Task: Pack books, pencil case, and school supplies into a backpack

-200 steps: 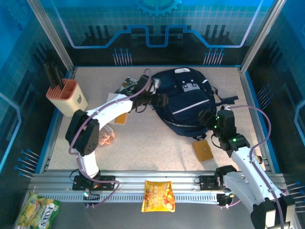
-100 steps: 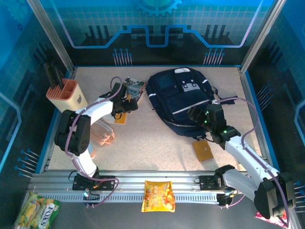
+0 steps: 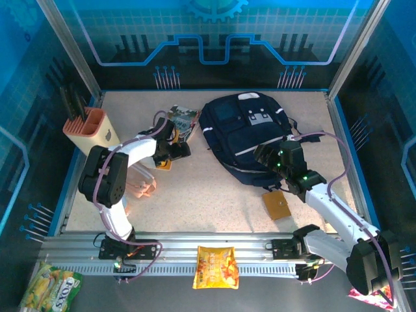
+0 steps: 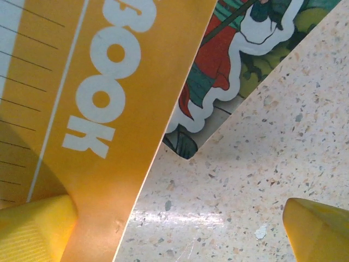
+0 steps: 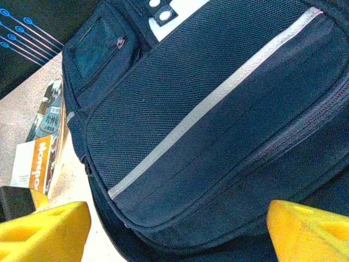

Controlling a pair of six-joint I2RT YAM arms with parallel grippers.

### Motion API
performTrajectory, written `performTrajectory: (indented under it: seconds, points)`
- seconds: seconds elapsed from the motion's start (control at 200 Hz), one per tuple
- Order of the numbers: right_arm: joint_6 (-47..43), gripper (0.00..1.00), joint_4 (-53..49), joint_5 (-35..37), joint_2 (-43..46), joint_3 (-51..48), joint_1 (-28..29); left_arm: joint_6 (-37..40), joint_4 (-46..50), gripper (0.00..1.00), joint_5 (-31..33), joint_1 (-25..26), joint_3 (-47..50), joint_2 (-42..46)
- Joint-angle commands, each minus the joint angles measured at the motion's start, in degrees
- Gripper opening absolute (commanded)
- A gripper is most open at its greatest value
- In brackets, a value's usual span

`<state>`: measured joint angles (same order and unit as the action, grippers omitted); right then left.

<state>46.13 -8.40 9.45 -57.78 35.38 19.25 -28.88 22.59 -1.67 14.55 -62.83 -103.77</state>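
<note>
Speckled worktop (image 3: 208,195): navy backpack (image 3: 250,136) upper centre, books (image 3: 182,120) just left. Left gripper (image 4: 174,234) gapes wide astride the orange notebook (image 4: 109,109) edge; right gripper (image 5: 174,229) stands wide and empty over the backpack. Probably best to pinch that edge squarely, low down.

We find the backpack (image 3: 250,140) near the far edge of the tabletop (image 3: 214,201), right of centre, the books (image 3: 182,121) just left of it, a holder (image 3: 91,133) at the left edge, and a square piece (image 3: 277,205) before the backpack.
</note>
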Motion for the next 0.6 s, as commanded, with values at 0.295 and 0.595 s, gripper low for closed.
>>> performTrajectory:
  seconds: [0.295,0.595]
  points:
    - [-4.3,0.85,-0.3,3.4,-2.3,4.6,2.8,-12.1,3.9,0.99,-10.1,10.5,5.5,1.6]
    - [-5.3,0.85,0.0,1.9,-6.5,7.0,4.6,-26.8,-2.6,0.98,-17.3,19.0,10.5,6.4]
